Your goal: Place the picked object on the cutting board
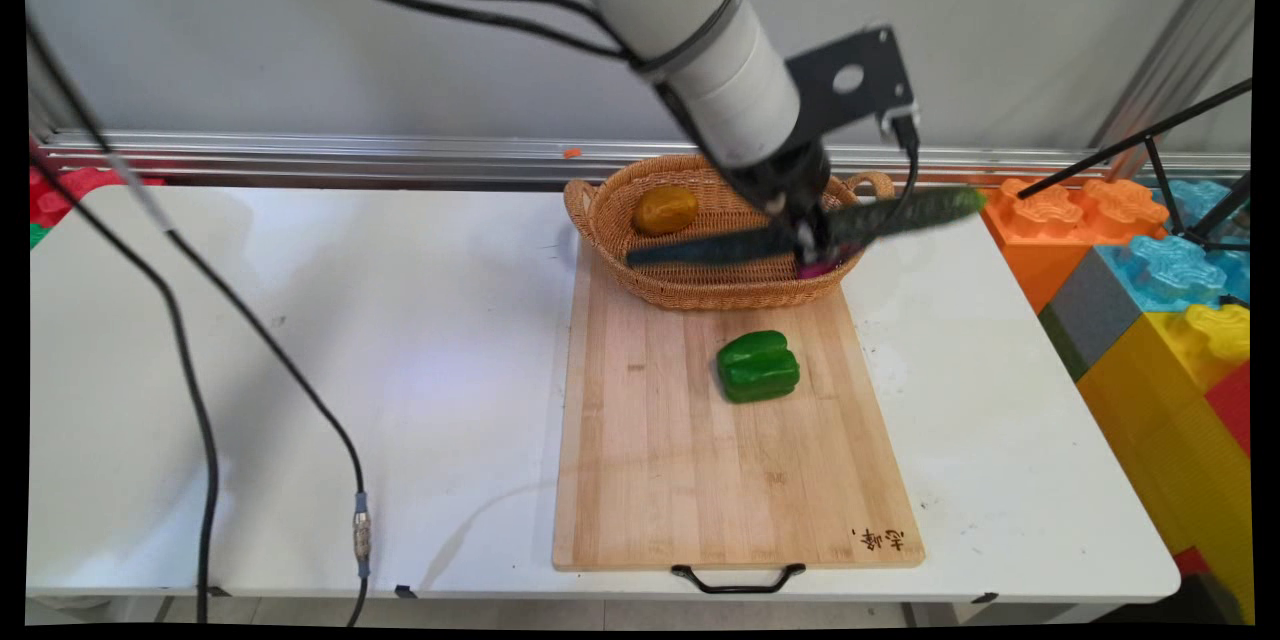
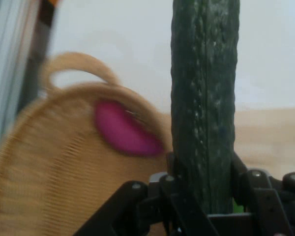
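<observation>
My gripper point(image 1: 815, 245) is shut on a long dark green cucumber point(image 1: 800, 232), held level just above the wicker basket point(image 1: 700, 295). In the hand view the cucumber point(image 2: 204, 103) runs straight up between the jaws of the gripper point(image 2: 204, 196). A yellow-brown round fruit point(image 1: 665, 210) lies in the basket's left part. A magenta thing point(image 2: 124, 130) lies in the basket point(image 2: 54, 167) beneath my hand, mostly hidden in the main view. A green bell pepper point(image 1: 758, 366) rests on the wooden cutting board point(image 1: 660, 480), in front of the basket.
The board's black handle point(image 1: 737, 580) hangs over the table's near edge. Big coloured foam blocks point(image 1: 1160, 320) stand to the right of the table, with black tripod legs point(image 1: 1170, 150) above them. Black cables point(image 1: 200, 360) hang across the table's left side.
</observation>
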`<action>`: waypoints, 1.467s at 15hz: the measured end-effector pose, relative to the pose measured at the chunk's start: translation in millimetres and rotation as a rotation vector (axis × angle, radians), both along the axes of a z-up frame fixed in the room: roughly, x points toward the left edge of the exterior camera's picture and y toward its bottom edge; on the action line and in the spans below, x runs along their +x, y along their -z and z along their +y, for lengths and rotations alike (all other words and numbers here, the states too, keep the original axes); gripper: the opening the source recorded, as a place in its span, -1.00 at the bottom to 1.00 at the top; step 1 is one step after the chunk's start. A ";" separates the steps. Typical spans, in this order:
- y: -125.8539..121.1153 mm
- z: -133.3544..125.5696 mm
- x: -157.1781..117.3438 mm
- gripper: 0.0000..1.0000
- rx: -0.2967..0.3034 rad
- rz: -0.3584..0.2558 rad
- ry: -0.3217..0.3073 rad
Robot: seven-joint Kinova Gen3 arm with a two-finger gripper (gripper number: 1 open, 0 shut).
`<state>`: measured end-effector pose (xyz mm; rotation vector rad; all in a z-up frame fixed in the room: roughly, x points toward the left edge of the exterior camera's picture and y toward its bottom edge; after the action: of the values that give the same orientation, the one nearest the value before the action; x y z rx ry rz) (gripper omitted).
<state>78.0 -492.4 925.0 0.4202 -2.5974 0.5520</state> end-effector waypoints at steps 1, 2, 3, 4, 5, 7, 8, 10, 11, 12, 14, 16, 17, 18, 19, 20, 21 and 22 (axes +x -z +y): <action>2.5 13.3 0.2 -1.00 0.025 -0.001 0.004; 5.7 26.2 0.8 -1.00 0.050 -0.004 0.010; 8.9 35.8 1.7 -1.00 0.067 -0.006 0.015; 12.8 44.6 2.6 -1.00 0.082 -0.010 0.021; 16.0 50.9 3.5 -1.00 0.092 -0.013 0.026; 25.6 63.6 6.2 -1.00 0.110 -0.021 0.039; 32.4 69.5 8.1 -1.00 0.119 -0.025 0.047; 47.5 76.7 11.5 -1.00 0.132 -0.034 0.062; 56.7 79.7 13.3 -1.00 0.138 -0.037 0.070; 67.2 82.7 15.1 -1.00 0.145 -0.041 0.078; 82.8 85.4 17.2 -1.00 0.155 -0.046 0.088; 98.3 87.3 18.6 -1.00 0.161 -0.048 0.099; 104.5 87.9 18.8 -1.00 0.163 -0.048 0.104; 112.1 88.8 18.9 -1.00 0.166 -0.048 0.111; 118.7 89.6 19.0 -1.00 0.167 -0.048 0.117; 123.6 90.3 19.0 -1.00 0.168 -0.048 0.122; 126.4 90.7 19.0 -1.00 0.168 -0.049 0.125; 130.2 91.1 18.9 -1.00 0.168 -0.049 0.130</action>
<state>96.8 -401.2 794.8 0.2919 -2.7051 0.3052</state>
